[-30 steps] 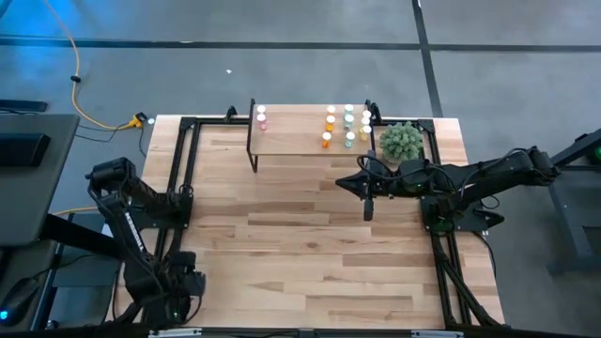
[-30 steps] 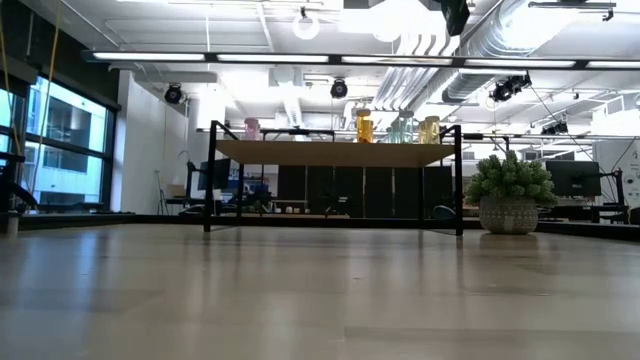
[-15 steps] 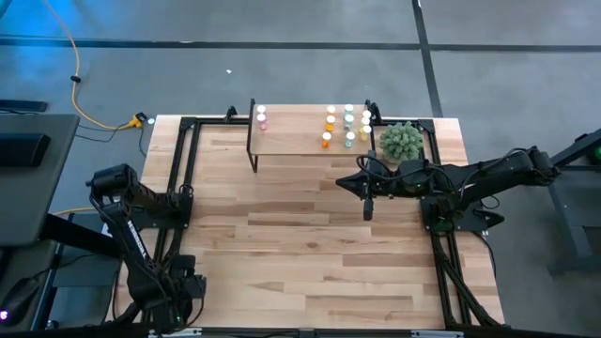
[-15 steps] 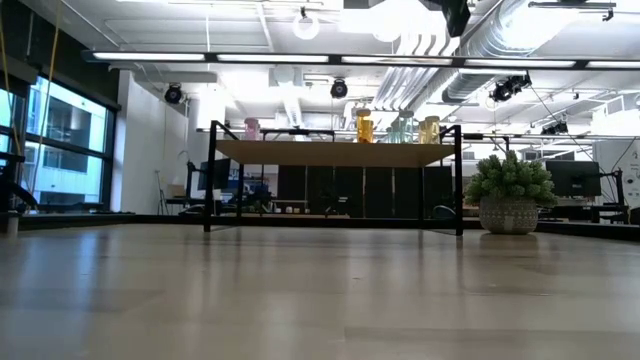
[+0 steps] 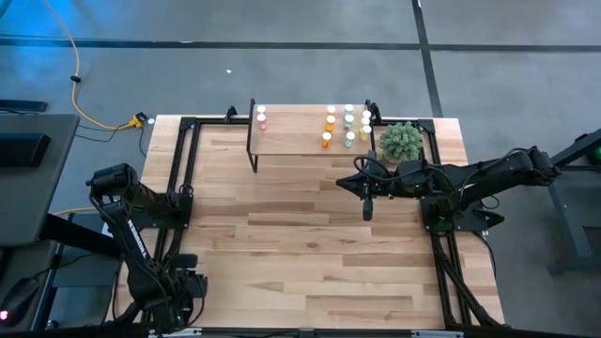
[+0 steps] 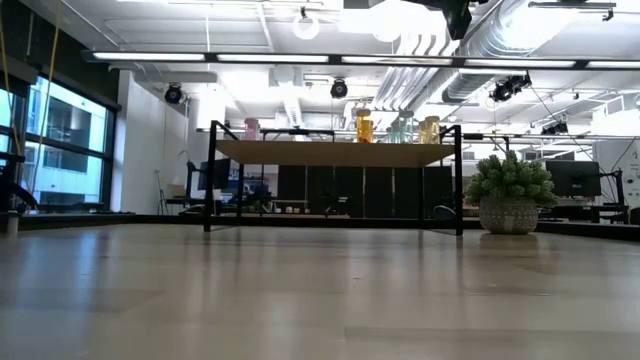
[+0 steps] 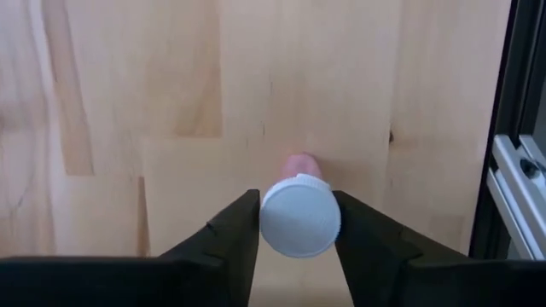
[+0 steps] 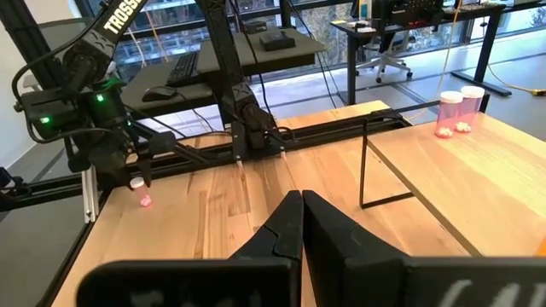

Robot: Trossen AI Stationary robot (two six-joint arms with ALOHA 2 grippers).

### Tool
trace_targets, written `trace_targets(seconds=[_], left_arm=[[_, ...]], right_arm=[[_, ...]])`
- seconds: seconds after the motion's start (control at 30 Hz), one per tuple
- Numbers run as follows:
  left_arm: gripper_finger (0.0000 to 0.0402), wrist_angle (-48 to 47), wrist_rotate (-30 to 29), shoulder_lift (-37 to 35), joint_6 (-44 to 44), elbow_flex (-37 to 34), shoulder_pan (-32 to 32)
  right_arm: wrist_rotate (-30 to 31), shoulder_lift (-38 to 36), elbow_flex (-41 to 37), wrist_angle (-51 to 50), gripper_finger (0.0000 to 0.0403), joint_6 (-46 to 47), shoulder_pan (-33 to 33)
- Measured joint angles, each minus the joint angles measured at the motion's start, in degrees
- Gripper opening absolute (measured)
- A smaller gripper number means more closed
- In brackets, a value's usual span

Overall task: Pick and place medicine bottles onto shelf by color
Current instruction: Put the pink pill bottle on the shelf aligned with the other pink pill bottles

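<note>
My left gripper (image 7: pixel 299 213) is at the table's near left corner (image 5: pixel 185 282), pointing down and shut on a pink medicine bottle (image 7: pixel 300 162) with a white cap. It also shows in the right wrist view (image 8: pixel 136 181), with the bottle (image 8: pixel 143 199) below it. My right gripper (image 8: pixel 302 198) is shut and empty over the table's right middle (image 5: pixel 367 212), in front of the shelf. The shelf (image 5: pixel 310 131) stands at the far edge and carries pink bottles (image 5: pixel 261 117) at its left end and orange, green and yellowish bottles (image 5: pixel 347 125) at its right end. My left gripper pinches the bottle's white cap (image 7: pixel 273 223) between its two fingers (image 7: pixel 239 232), one on each side. The fingers come from above, pointing down. The bottle is upright, its pink body below the cap. I cannot tell whether its base touches the table.
A round green plant in a pot (image 5: pixel 402 141) stands right of the shelf, close to my right arm. Black metal frame rails (image 5: pixel 178 160) run along the table's left and right sides. The wooden top (image 5: pixel 300 244) between the arms is bare.
</note>
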Motion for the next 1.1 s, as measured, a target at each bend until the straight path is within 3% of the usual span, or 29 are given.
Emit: trace_targets(seconds=[0.4,0.67,0.8,0.93,1.1], left_arm=[[0.0122,-0.3,-1.1,-0.8,0.0,0.0,0.6],[0.0121,-3.6,-0.8,-10.7,5.3,0.0,4.9],[0.0121,-7.7,1.2,-19.4,16.2,2.6,12.8],[0.0121,-9.7,1.5,-25.8,31.7,8.5,25.5],[0.0121,-14.1,0.4,-26.4,49.4,19.7,44.8]], right_arm=[[0.0,0.1,0.0,-0.2,0.0,0.0,0.0],[1.4,0.1,0.0,-0.5,0.0,0.0,0.0],[1.4,0.1,0.0,-0.8,0.0,0.3,0.0],[1.4,0.1,0.0,-1.6,0.0,2.2,0.0],[1.4,0.2,0.0,-2.2,0.0,2.6,0.0]])
